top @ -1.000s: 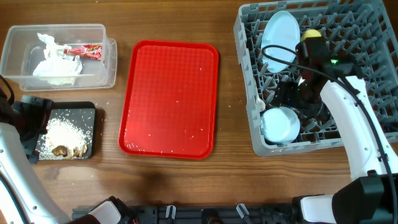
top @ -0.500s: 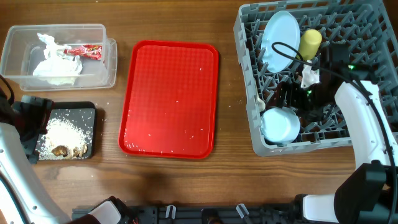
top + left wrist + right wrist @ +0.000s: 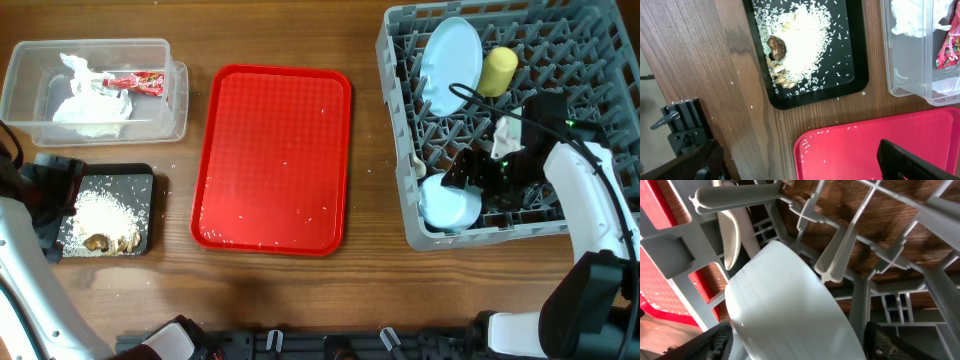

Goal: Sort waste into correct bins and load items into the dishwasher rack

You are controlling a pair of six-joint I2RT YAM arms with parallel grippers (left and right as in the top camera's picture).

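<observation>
The grey dishwasher rack (image 3: 400, 120) holds the pale blue plate (image 3: 450, 60) on edge, the yellow-green cup (image 3: 498, 70) lying beside it, and the pale blue bowl (image 3: 450, 203) at its front left. My right gripper (image 3: 478, 172) is open low over that bowl (image 3: 790, 315), one finger on each side (image 3: 800, 342). A white spoon (image 3: 732, 235) stands in the rack. The clear tub (image 3: 175, 105) holds the napkin (image 3: 90, 105) and wrapper (image 3: 135, 82). The black tray (image 3: 145, 180) holds rice and brown lumps (image 3: 777, 47). My left gripper (image 3: 55, 190) is open and empty (image 3: 800, 157).
The flat red serving tray (image 3: 270, 160) lies between the bins and the rack, with a few rice grains on it (image 3: 855, 145). Loose rice grains lie on the wooden table around the black tray (image 3: 860, 75). The pale green small bowl does not show.
My right gripper has moved down over the pale blue bowl. The cup stays in the rack. The left arm has not moved.
</observation>
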